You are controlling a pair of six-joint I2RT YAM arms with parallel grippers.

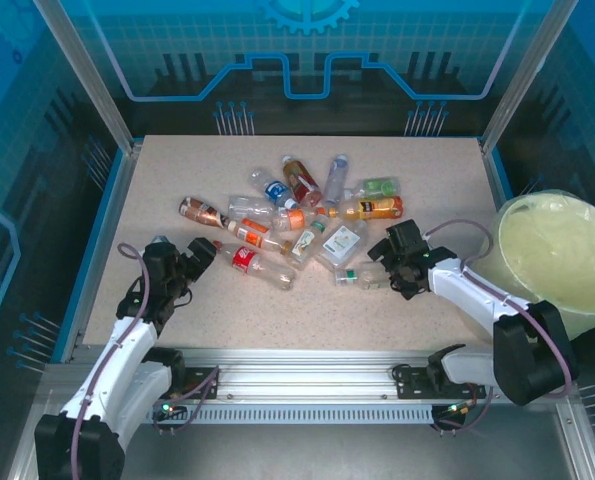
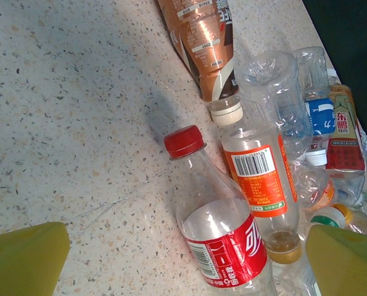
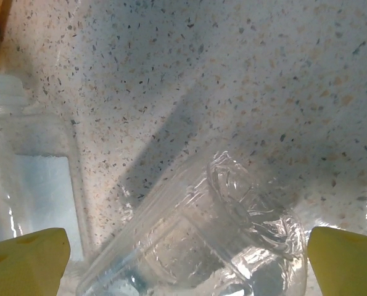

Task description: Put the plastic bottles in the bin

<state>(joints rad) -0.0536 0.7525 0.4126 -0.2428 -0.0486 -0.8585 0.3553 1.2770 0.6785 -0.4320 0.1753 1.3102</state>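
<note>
Several plastic bottles (image 1: 307,215) lie scattered across the middle of the table. My left gripper (image 1: 199,256) is open at the left end of the pile. A clear bottle with a red cap and red label (image 2: 223,240) lies between its yellow fingertips (image 2: 23,259), untouched by them. My right gripper (image 1: 387,262) is open low over a crushed clear bottle (image 3: 208,240), which lies between its fingertips (image 3: 346,259). The pale yellow-green bin (image 1: 562,250) stands at the table's right edge, just beyond the right arm.
An orange-labelled bottle (image 2: 260,179) and a brown-labelled one (image 2: 202,37) lie close beside the red-capped bottle. A clear bottle with a white label (image 3: 29,179) lies left of the crushed one. Bare tabletop (image 1: 377,320) runs along the near edge. Frame posts stand at the back corners.
</note>
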